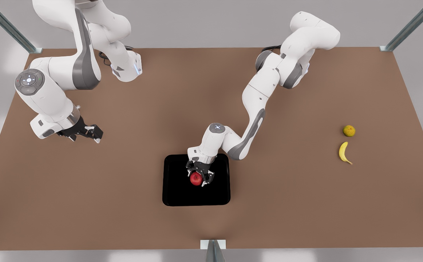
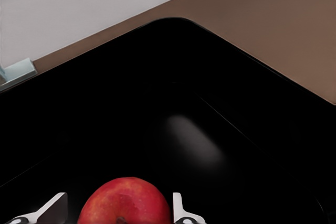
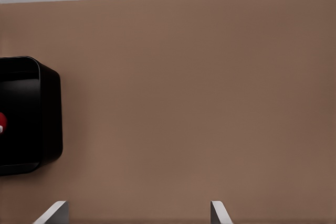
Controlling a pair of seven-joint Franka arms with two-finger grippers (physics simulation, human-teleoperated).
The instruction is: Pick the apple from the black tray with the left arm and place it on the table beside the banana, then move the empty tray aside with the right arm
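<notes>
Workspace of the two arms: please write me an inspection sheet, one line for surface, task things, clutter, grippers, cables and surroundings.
Surface: the table is flat, brown and matte.
Task things: the black tray lies near the table's middle. The apple is over the tray; whether it rests on the tray or is lifted, I cannot tell. The banana lies towards the front view's right.
Clutter: a small yellow-orange fruit close to the banana, apart from it.
Grippers: the left gripper has a finger on each side of the apple; whether the fingers touch it, I cannot tell. The right gripper is open and waits at the front view's left.
Cables: black cables at both arm bases.
Surroundings: metal frame posts at the table's edges, grey background.
</notes>
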